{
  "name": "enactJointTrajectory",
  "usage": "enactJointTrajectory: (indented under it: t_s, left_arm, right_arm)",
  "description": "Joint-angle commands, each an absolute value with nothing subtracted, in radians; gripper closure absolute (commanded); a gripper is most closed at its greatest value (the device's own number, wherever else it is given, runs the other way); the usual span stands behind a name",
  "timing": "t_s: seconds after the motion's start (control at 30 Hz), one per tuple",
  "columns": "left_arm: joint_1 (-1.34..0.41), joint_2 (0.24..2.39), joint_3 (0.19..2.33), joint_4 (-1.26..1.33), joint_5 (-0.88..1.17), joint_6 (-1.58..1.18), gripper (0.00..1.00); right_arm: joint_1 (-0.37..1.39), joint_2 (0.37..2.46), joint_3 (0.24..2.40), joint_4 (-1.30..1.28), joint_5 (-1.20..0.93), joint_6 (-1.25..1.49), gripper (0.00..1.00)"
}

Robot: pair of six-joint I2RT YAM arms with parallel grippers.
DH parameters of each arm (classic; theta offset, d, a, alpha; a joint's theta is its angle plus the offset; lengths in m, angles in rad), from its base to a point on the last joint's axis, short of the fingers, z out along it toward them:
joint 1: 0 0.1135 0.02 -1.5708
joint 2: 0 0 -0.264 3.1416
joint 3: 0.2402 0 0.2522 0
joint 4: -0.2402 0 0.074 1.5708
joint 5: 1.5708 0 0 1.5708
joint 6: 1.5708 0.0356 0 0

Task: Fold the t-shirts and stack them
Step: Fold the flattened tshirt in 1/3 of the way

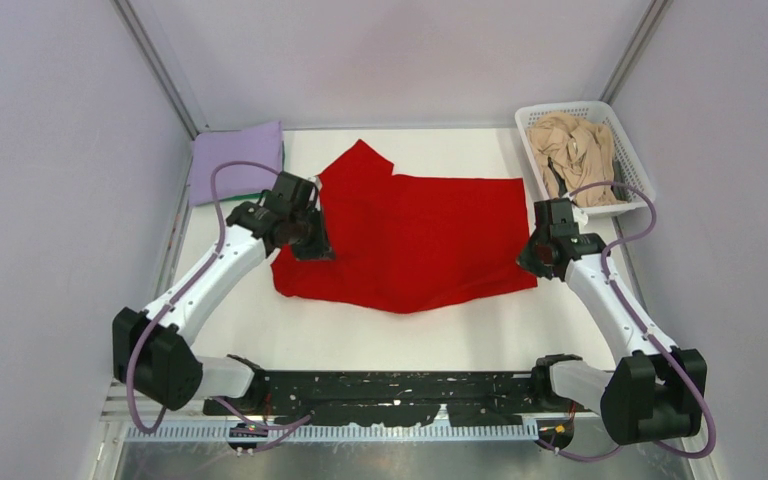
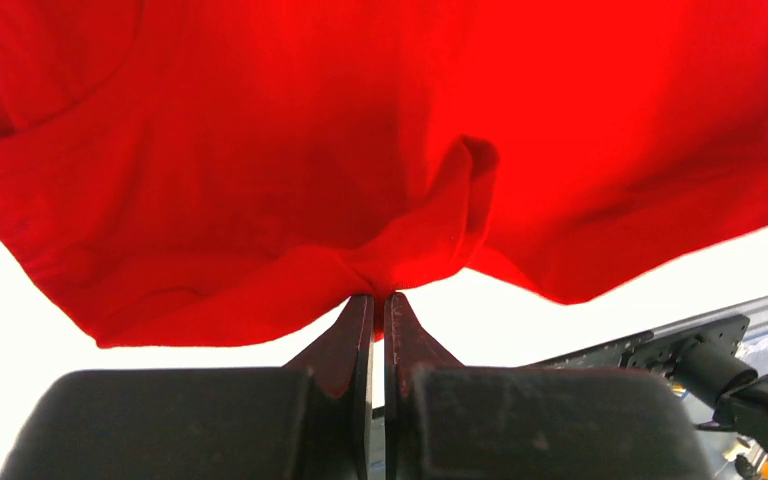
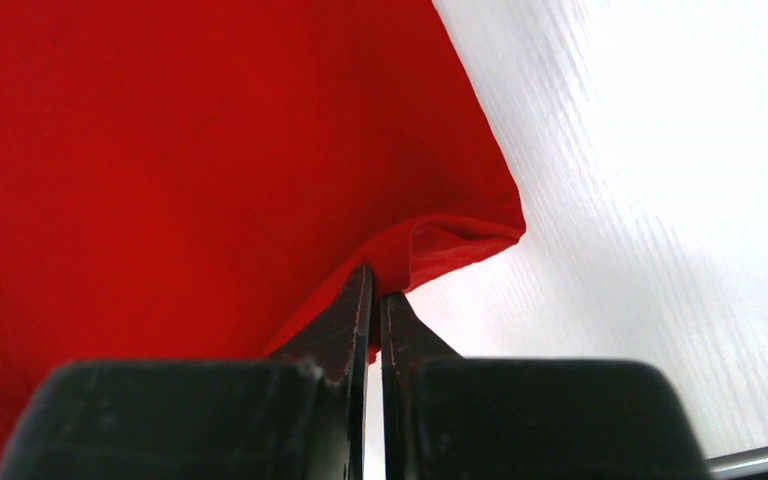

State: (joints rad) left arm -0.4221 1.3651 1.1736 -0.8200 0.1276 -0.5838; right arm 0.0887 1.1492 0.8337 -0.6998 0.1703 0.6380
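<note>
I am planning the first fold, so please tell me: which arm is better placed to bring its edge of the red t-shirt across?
Probably the right. The right gripper pinches a clean corner of the red t-shirt, which is lifted off the table there; the left gripper holds bunched cloth along its edge.

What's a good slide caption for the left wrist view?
Left jaws shut on a bunched fold of the red t-shirt, over the white table.
</note>
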Motion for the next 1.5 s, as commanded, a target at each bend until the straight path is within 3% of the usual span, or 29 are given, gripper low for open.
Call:
enactJointTrajectory:
  t_s: [0.0, 0.47, 0.83, 1.07, 1.17, 1.27, 1.33, 1.4, 1.43, 1.47]
  left_arm:
    - [-0.375, 1.434, 1.264, -0.809, 0.150, -0.544, 1.00]
    - [-0.301, 1.484, 1.359, -0.700, 0.160, -0.403, 1.00]
    - [-0.278, 1.774, 1.605, -0.769, 0.210, -0.210, 1.00]
    - [-0.250, 1.971, 1.795, -0.838, 0.136, -0.209, 0.99]
    - [-0.237, 2.048, 1.858, -0.849, 0.118, -0.219, 0.79]
    - [-0.226, 2.123, 1.942, -0.849, 0.167, -0.246, 0.43]
    - [-0.220, 2.179, 2.043, -0.906, 0.184, -0.259, 0.32]
    - [-0.218, 2.198, 2.109, -0.944, 0.167, -0.273, 0.21]
    - [-0.218, 2.192, 2.116, -0.951, 0.160, -0.276, 0.15]
    - [-0.218, 2.172, 2.107, -0.952, 0.156, -0.282, 0.06]
  right_arm:
    - [0.069, 1.186, 0.905, -0.641, 0.207, 0.611, 0.95]
    - [0.013, 1.266, 0.936, -0.596, 0.218, 0.603, 0.95]
    - [0.014, 1.348, 0.939, -0.542, 0.203, 0.620, 0.93]
    - [-0.013, 1.405, 0.918, -0.487, 0.232, 0.655, 0.84]
    - [-0.020, 1.449, 0.921, -0.453, 0.248, 0.675, 0.75]
    - [-0.021, 1.486, 0.943, -0.420, 0.277, 0.700, 0.58]
    - [-0.021, 1.491, 0.969, -0.418, 0.308, 0.707, 0.48]
    - [-0.021, 1.477, 0.993, -0.427, 0.331, 0.701, 0.32]
    - [-0.021, 1.468, 1.001, -0.429, 0.335, 0.694, 0.15]
    - [-0.021, 1.444, 1.000, -0.428, 0.334, 0.676, 0.08]
